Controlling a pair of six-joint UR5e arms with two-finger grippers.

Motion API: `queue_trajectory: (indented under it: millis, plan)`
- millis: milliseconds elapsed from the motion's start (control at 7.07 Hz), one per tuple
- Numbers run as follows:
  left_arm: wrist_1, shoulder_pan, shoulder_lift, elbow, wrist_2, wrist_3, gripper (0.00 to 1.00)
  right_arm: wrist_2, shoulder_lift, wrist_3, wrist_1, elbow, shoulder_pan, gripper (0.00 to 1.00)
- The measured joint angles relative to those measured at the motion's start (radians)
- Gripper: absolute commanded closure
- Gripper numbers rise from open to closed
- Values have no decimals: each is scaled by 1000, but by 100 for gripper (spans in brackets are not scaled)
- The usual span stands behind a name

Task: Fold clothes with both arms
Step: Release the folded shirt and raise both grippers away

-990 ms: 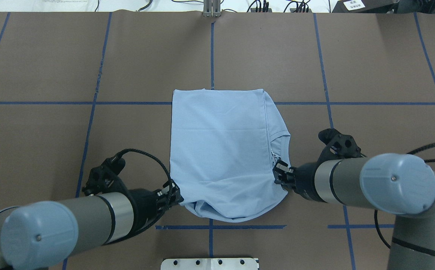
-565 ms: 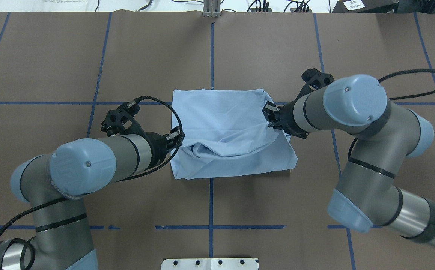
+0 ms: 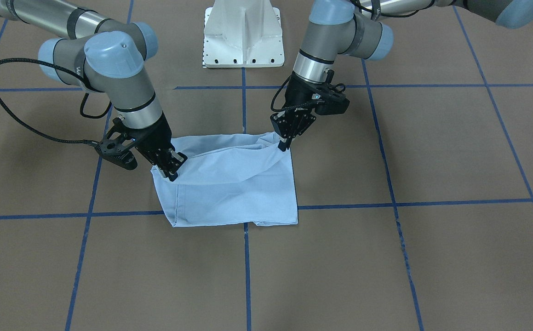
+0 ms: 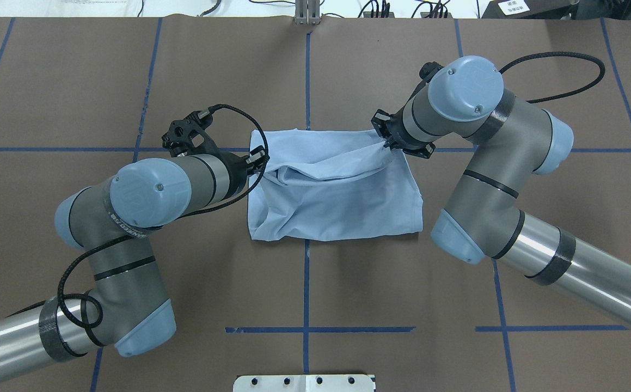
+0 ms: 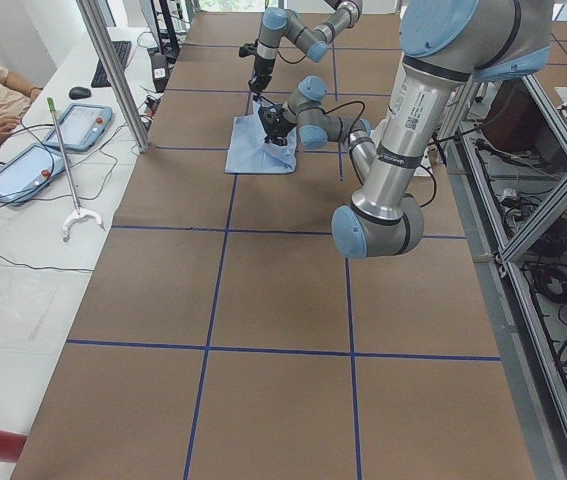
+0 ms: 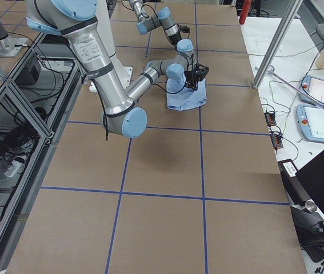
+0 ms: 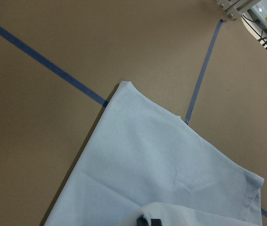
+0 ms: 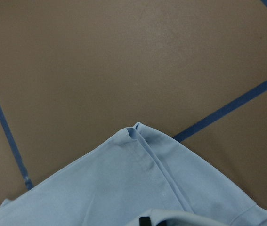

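On the brown paper-covered table (image 4: 212, 65) crossed by blue tape lines (image 4: 307, 76), starting at my left: my left gripper (image 4: 259, 158) is pinched on the left end of the folded-over edge of the light blue T-shirt (image 4: 348, 209), holding it over the layer beneath. Between my arms the shirt lies mid-table, its far part flat, the held edge sagging across it in a loose curve. At my right, my right gripper (image 4: 386, 142) is clamped on that edge's other end, near the shirt's far right corner
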Motion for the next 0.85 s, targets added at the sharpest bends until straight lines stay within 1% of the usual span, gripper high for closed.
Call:
queue_trajectory:
  millis: [424,707,848]
  plan:
    - [-10,-35,-30,56,13,117,100,1,32,-1,29,-54,7,100]
    - [-43,-39,-69,134,39,132,100,2,34,-2,30,-63,10,100]
    - [-60,-42,-80,163,44,133,62,3,38,-4,30,-69,13,44]
